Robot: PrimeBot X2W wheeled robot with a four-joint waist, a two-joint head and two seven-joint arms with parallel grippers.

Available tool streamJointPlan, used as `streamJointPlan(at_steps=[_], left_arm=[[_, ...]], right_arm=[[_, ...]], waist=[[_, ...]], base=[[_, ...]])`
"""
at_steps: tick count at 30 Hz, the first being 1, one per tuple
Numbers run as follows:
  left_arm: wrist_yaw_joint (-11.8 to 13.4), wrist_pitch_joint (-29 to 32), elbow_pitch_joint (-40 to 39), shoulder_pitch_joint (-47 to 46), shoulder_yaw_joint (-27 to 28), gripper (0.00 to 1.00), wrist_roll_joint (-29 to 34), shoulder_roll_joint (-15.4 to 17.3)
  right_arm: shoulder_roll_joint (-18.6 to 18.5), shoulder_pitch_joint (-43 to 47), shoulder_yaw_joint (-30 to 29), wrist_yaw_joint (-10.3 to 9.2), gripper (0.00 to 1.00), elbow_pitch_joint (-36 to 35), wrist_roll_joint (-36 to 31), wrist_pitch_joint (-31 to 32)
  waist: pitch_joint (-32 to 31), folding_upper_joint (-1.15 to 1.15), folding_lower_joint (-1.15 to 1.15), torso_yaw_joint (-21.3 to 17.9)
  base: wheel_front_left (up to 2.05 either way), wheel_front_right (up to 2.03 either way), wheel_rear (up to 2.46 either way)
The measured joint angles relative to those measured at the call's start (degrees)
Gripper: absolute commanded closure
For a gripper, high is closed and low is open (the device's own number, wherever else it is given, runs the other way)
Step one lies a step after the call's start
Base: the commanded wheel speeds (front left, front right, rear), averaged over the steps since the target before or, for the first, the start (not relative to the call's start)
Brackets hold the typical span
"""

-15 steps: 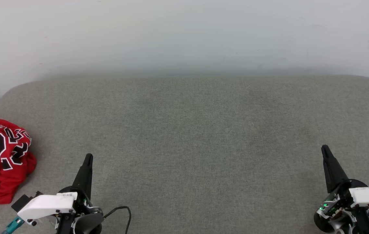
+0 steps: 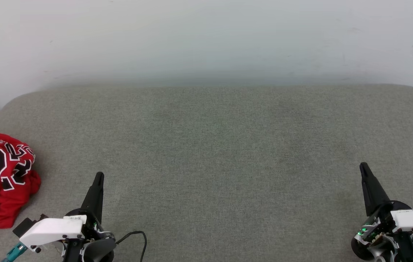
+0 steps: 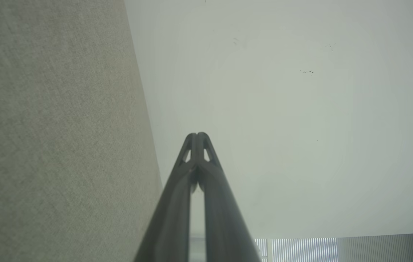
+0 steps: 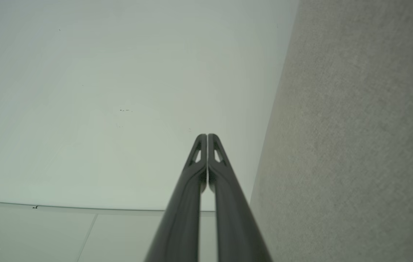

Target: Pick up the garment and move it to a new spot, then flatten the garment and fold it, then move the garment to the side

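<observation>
**Jersey job: nothing grabbed yet**

I'm right at the first step, the pick-up. The garment (image 2: 4, 178) is a crumpled red heap at the far left edge of the grey cushion (image 2: 213, 153), partly cut off by the head view. My left gripper (image 2: 99, 176) is held up, near the heap but not touching it, fingers pinched together on nothing. The right gripper (image 2: 363, 166) is well away on the other side, also closed and empty. Next I reckon the left arm has to swing out left, spread its fingers and come down on a raised fold. The bare middle of the cushion looks like the obvious new spot.
</observation>
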Motion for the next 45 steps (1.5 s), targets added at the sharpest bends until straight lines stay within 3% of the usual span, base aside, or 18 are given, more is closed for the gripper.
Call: streamJointPlan(at_steps=[19,20,35,45], left_arm=[[0.00,0.00,0.00,0.00,0.00,1.00,0.00,0.00],[0.01,-0.02,0.23,0.09,-0.03,0.00,0.00,-0.01],[0.11,-3.36,-0.34,1.64,-3.38,0.00,1.82,-0.14],[0.11,-5.92,-2.25,1.13,-5.73,0.00,9.48,0.03]], right_arm=[[0.00,0.00,0.00,0.00,1.00,0.00,0.00,0.00],[0.00,0.10,0.00,0.00,0.00,0.19,0.00,0.00],[0.00,2.07,2.64,-0.02,0.00,-0.19,-2.63,-3.30],[-0.11,2.19,3.93,-0.02,0.00,-1.91,-9.40,-5.90]], waist=[[0.00,0.00,0.00,0.00],[0.00,0.00,0.00,0.00],[0.10,0.00,0.00,0.02],[0.17,0.00,0.00,0.14]], base=[[0.00,0.00,0.00],[0.00,0.00,0.00],[0.00,0.00,0.00],[0.00,0.00,0.00]])
